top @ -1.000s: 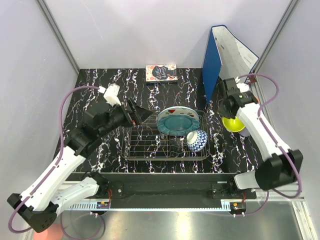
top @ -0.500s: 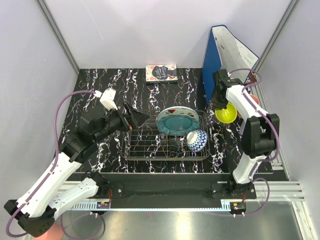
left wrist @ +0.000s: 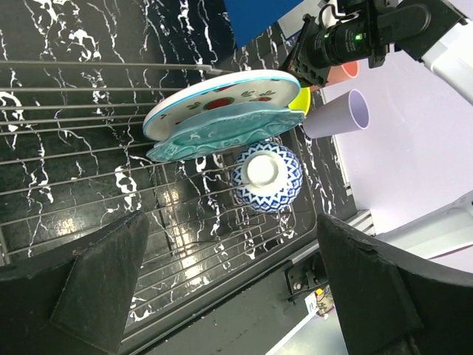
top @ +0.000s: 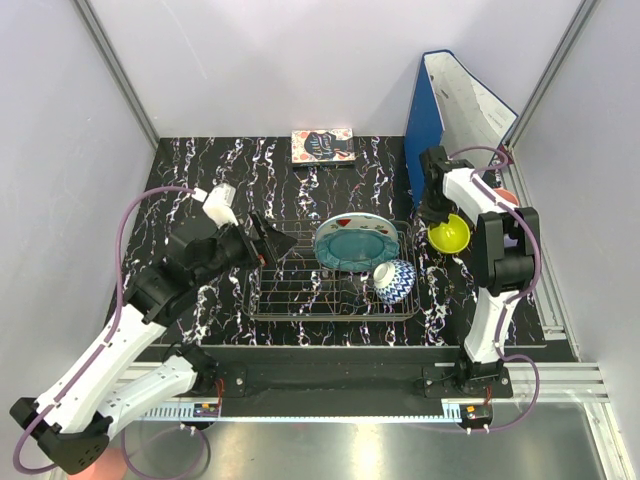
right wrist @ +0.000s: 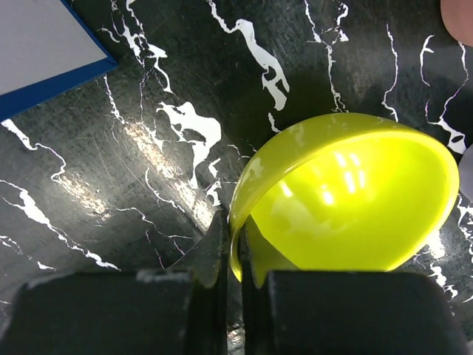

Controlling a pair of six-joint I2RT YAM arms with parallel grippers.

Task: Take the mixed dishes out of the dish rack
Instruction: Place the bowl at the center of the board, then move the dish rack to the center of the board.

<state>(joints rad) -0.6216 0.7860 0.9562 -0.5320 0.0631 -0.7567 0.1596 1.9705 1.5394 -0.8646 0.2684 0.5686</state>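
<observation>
As the right pincer (right wrist: 230,260) clamps its rim, the yellow-green bowl (right wrist: 355,200) seems light but slippery. The left pincer (left wrist: 230,255) gapes.

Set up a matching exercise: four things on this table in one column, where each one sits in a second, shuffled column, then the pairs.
Things
1. yellow-green bowl
2. blue-white patterned bowl
3. teal scalloped plate
4. patterned book

Places
A. on edge in the dish rack, against the white plate
B. flat on the table, at its far edge
C. rim pinched in the right pincer
D. in the dish rack's near right corner

Pairs: 1-C, 2-D, 3-A, 4-B
</observation>
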